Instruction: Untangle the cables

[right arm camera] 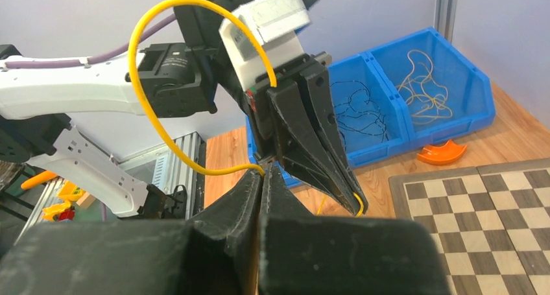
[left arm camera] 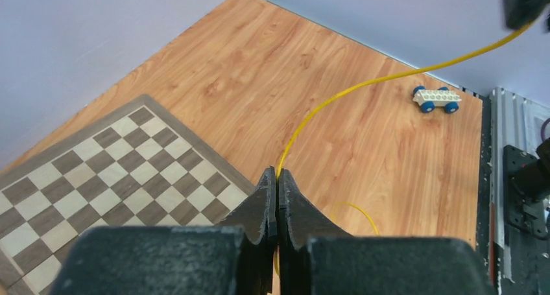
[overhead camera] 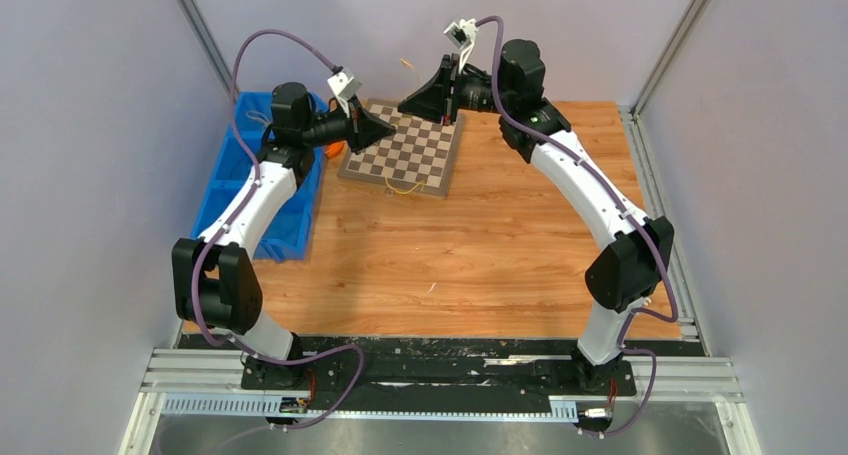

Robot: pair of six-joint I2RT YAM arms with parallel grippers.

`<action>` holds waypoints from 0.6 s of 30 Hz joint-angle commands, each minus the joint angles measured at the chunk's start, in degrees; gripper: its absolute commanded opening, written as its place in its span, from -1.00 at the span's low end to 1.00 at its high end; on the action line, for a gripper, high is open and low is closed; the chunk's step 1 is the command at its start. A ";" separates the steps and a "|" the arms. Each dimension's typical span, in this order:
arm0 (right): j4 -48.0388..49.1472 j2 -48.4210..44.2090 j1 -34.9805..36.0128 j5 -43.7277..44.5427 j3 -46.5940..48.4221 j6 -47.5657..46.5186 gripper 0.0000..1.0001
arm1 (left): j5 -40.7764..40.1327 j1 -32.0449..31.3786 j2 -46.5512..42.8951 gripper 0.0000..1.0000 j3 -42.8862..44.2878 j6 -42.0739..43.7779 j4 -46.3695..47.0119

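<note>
My left gripper (left arm camera: 277, 173) is shut on a thin yellow cable (left arm camera: 363, 84), which arcs up and right to my right gripper at the top right corner of the left wrist view. My right gripper (right arm camera: 263, 170) is shut on the yellow cable (right arm camera: 132, 61), which loops high toward the left gripper (right arm camera: 353, 201) just in front. In the top view both grippers, left (overhead camera: 388, 128) and right (overhead camera: 403, 105), are raised over the far edge of the chessboard (overhead camera: 420, 160). A loop of the same cable hangs over the board's near edge.
A blue bin (right arm camera: 415, 129) holds dark wires (right arm camera: 353, 110) and pale yellow wires (right arm camera: 425, 81); it stands at the table's left (overhead camera: 225, 200). An orange piece (right arm camera: 441, 153) lies beside it. A white toy car with blue wheels (left arm camera: 436, 98) sits near the table edge.
</note>
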 commanded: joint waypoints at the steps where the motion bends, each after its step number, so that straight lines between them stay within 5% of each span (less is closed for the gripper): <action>1: 2.53 -1.66 -2.03 1.82 -2.02 3.37 -1.00 | 2.78 -0.21 -2.20 -1.00 2.84 -2.07 1.08; 9: 2.04 2.51 -6.24 3.20 -10.05 6.76 -1.00 | 2.57 0.25 -5.76 -1.00 -0.68 -32.73 35.69; 13: 2.71 4.91 -2.07 0.74 -7.59 6.93 -1.00 | -2.59 0.20 -2.52 -1.00 4.03 -43.62 41.54; 18: 2.97 6.02 2.42 -2.45 -4.00 5.18 -0.98 | -8.54 0.23 -0.30 -1.00 7.57 -46.20 41.30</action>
